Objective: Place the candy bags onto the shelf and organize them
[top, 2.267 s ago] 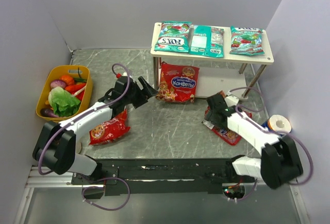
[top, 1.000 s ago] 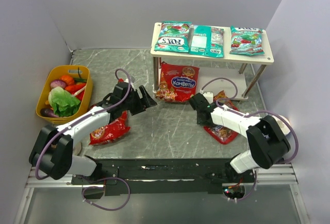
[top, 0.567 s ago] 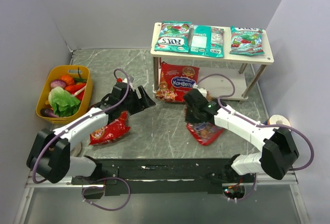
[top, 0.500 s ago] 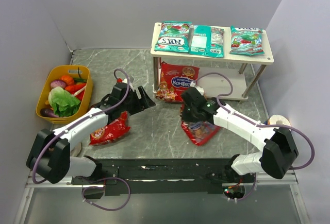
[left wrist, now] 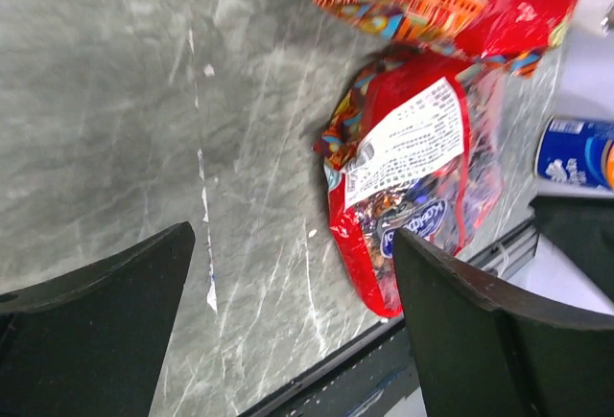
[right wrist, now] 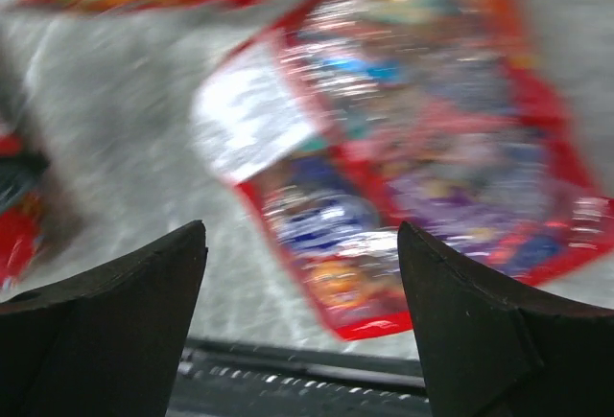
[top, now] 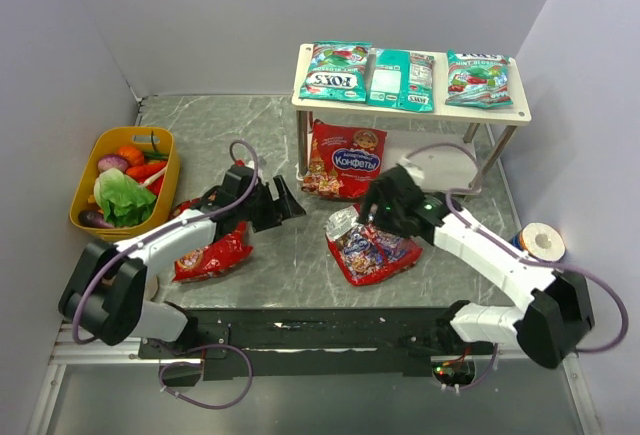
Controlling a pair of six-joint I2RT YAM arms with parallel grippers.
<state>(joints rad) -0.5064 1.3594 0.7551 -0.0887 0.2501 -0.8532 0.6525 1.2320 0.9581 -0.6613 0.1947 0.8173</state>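
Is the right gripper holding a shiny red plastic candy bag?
No, the right gripper hangs open above a red bag lying flat.

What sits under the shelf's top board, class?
A red candy bag leans there, at the left. The lower board beside it looks bare; its back is hidden under the top board.

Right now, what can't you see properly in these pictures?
- Top view: the left red bag lies partly under the left arm.
- Top view: the leaning red bag hides the shelf space behind it.
- Right wrist view: blur makes the middle red bag unreadable.
- Left wrist view: a blue-and-white thing is cut off by the picture's edge.
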